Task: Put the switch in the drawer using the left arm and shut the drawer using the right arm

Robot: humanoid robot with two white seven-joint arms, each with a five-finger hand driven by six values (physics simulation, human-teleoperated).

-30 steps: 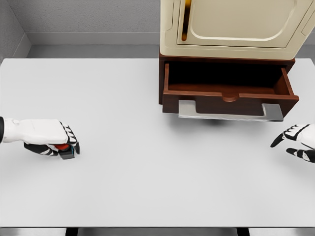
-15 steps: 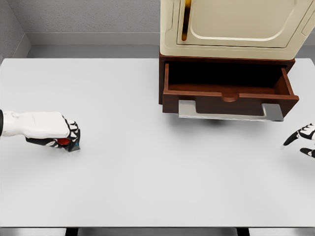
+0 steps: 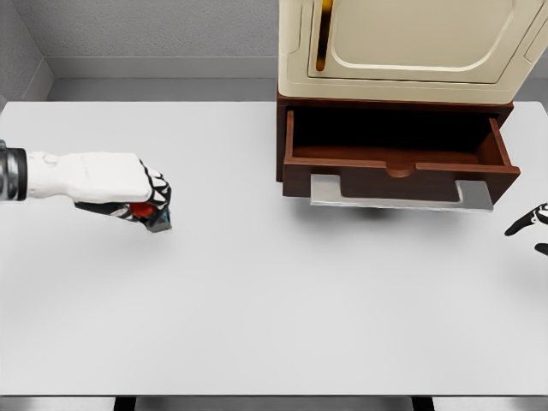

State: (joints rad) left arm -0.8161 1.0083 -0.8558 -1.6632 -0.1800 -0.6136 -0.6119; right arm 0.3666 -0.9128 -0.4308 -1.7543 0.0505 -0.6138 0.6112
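Gripping the switch (image 3: 151,214) in curled fingers, the left hand (image 3: 137,195) holds it above the white table (image 3: 257,300), well left of the open drawer (image 3: 398,158), while the right hand (image 3: 533,228) shows only 2 fingertips at the right edge, its state unclear.

The right hand (image 3: 533,229) is cut off at the picture's right edge, only 2 dark fingertips showing. The left hand (image 3: 141,199) covers most of the switch (image 3: 152,216). The cream cabinet (image 3: 411,43) runs past the top edge.
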